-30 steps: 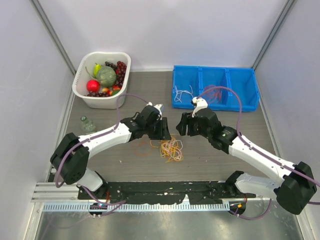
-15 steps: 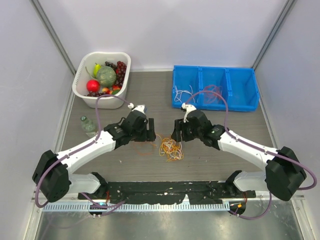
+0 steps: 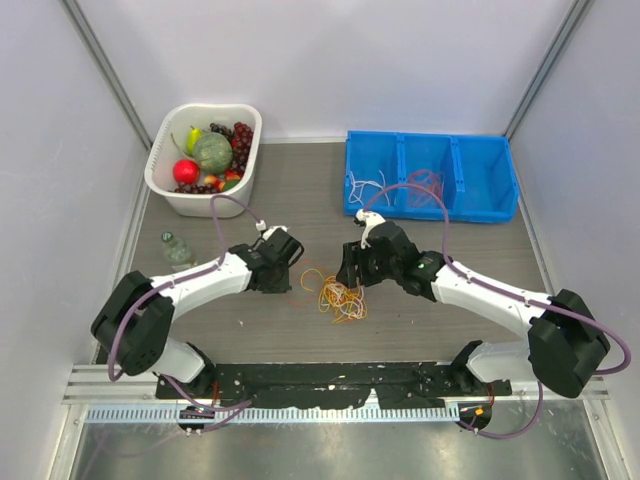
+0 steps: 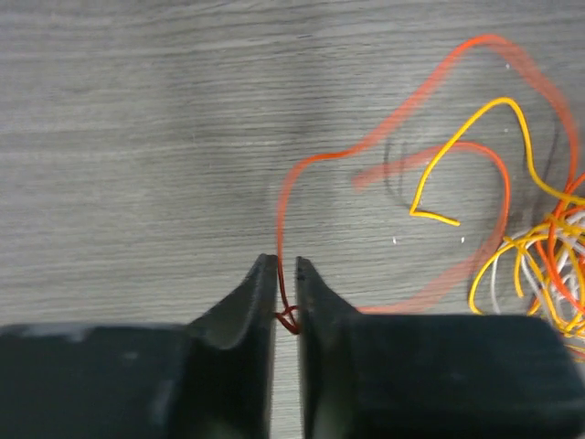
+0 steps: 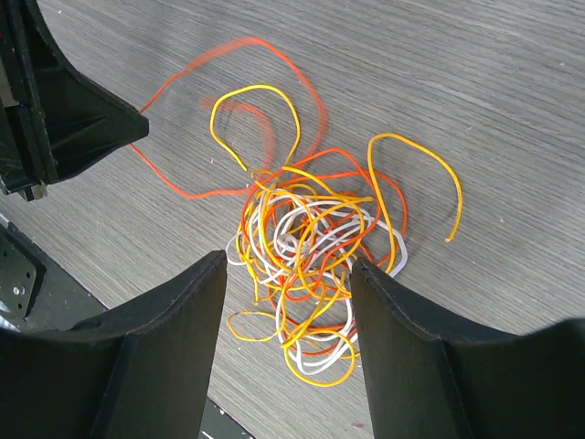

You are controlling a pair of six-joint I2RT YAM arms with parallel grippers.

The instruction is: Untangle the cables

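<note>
The left claw [image 4: 285, 267] pinches one red cable [image 4: 281, 206]. The right claw [image 5: 288, 265] is spread wide over the cables [image 5: 306, 229] on the surface [image 5: 512, 137].

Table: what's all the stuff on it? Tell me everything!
table: one, grey wood, under everything
tangle: one, orange, yellow, white, middle
red cable: one, leads left out of tangle
tub: one, white, far left
fruit: several, green, red, purple, in tub
bottle: one, clear, nearer than tub
bin: one, blue, three compartments, far right
bin wires: some, white and red, left and middle compartments
left gripper: one, black, shut on red cable
right gripper: one, black, open over tangle
</note>
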